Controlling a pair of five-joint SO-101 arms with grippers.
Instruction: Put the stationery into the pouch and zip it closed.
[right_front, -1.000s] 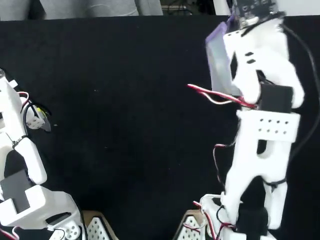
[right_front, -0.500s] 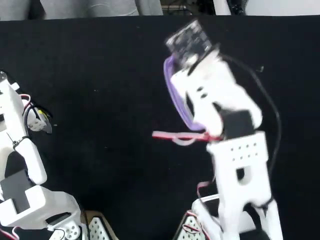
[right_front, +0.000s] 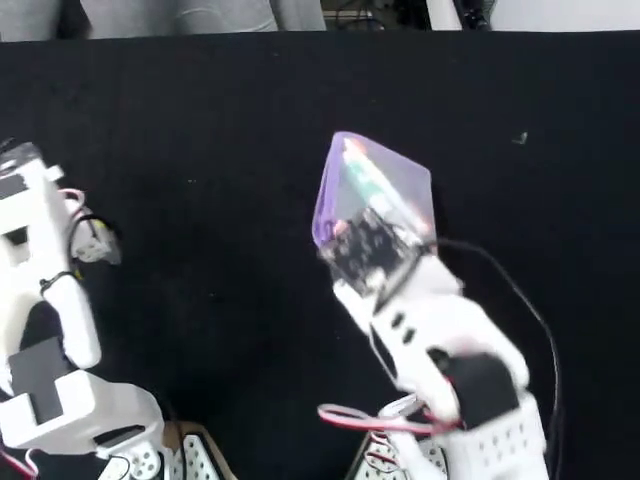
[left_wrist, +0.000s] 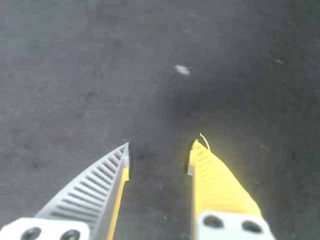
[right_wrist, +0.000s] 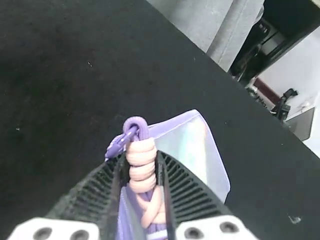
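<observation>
A translucent purple pouch (right_front: 372, 190) with coloured stationery showing through it hangs over the middle of the black table, held by the right arm. My right gripper (right_wrist: 141, 167) is shut on the pouch's (right_wrist: 192, 150) zip end, where a pink coiled cord (right_wrist: 140, 165) and a purple pull loop (right_wrist: 134, 125) stick out between the fingers. My left gripper (left_wrist: 159, 152) is open just above the bare black mat, with nothing between its grey and yellow fingers (left_wrist: 212, 180). The left arm (right_front: 40, 300) stands at the table's left edge.
The black table (right_front: 200, 150) stretches wide between the two arms. A small pale speck (left_wrist: 182, 70) lies on the mat ahead of the left gripper. Arm bases (right_front: 190, 455) sit at the front edge. Grey furniture (right_wrist: 220, 25) stands beyond the table's far edge.
The right arm has swung from the far right back toward the table's middle and front, carrying the pouch with it. The left arm has shifted slightly.
</observation>
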